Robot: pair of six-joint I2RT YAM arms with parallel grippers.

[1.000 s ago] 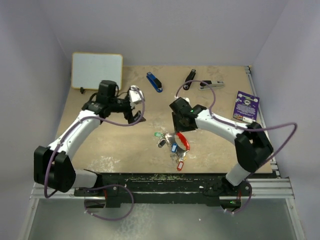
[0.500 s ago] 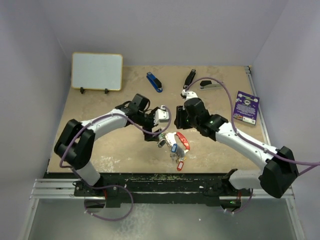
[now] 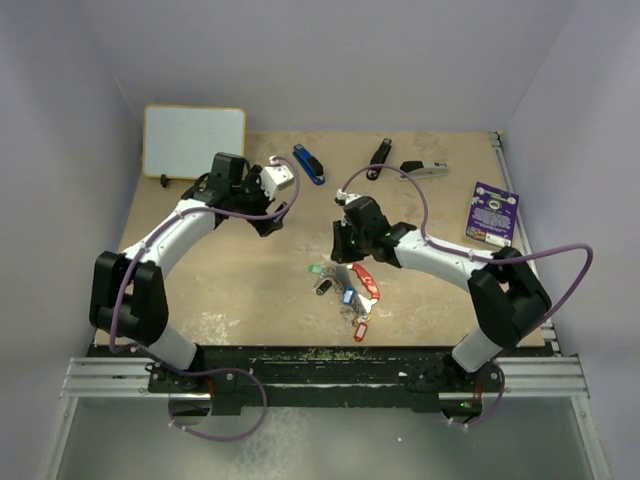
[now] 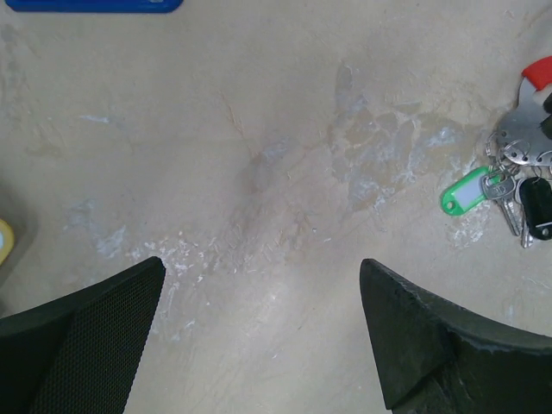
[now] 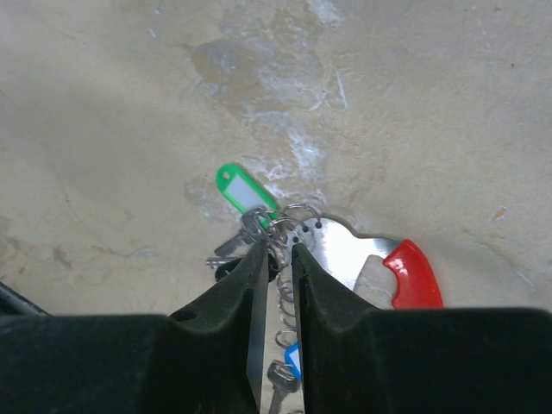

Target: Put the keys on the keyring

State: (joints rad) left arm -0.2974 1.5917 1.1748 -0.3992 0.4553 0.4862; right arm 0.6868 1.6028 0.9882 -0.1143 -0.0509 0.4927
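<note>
My right pincer (image 5: 276, 248) is nearly pressed together at the keyring (image 5: 341, 252) just ahead; whether it pinches, I cannot tell. My left pincer (image 4: 261, 276) is spread, the keys (image 4: 522, 198) to its right.

The keyring (image 5: 338, 252) looks shiny metal, the table (image 4: 259, 103) scuffed matt.

L gripper (image 3: 272, 210), which was reaching in next to the keyring (image 5: 297, 213) half a sec ago, is now pulled back up the table, close to the blue stapler (image 3: 309, 164). R arm is folded again, elbow out to the right. R gripper (image 5: 278, 248) is over the keyring, jaws narrowed from wide to a thin slit at its loops.
</note>
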